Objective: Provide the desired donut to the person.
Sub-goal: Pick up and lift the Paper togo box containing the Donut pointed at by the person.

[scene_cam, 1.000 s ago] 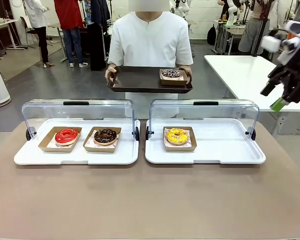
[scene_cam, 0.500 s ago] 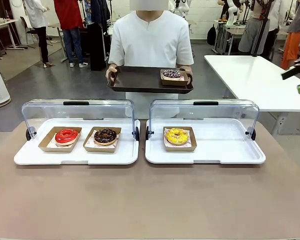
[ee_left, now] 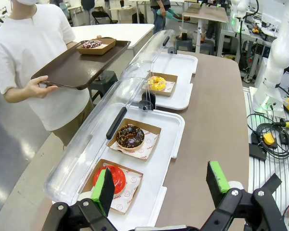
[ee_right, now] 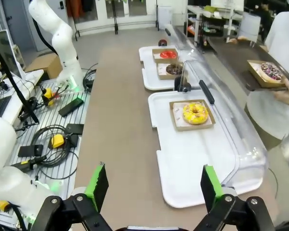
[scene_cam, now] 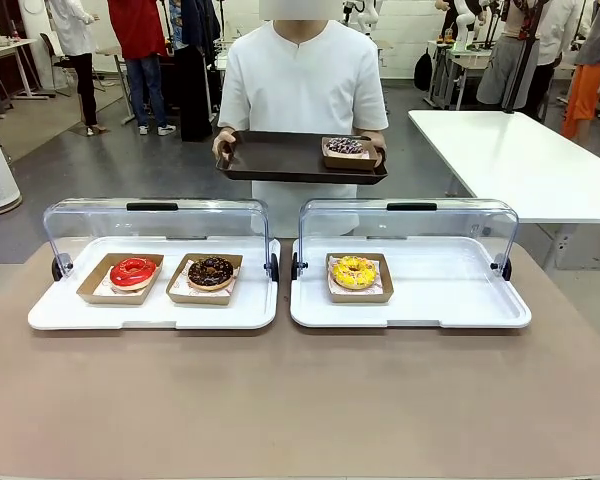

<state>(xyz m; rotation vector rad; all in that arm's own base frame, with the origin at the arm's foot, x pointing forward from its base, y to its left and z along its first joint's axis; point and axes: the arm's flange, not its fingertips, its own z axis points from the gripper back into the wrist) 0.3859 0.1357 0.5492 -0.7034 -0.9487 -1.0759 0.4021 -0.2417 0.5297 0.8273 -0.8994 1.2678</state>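
Grey floor (scene_cam: 130, 175), white side table (scene_cam: 510, 160)

Person (scene_cam: 298, 70) stands at far side of table (scene_cam: 300, 400), both hands on brown tray (scene_cam: 280, 158). Tray carries 1 dark sprinkled donut (scene_cam: 344, 146) in card box, at robot's R end.

L display case (scene_cam: 150, 318): lid raised; red donut (scene_cam: 132, 271) and choc. donut (scene_cam: 211, 271) side by side, separate boxes.

R display case (scene_cam: 460, 300): lid raised; yellow donut (scene_cam: 354, 272) in box at L end.
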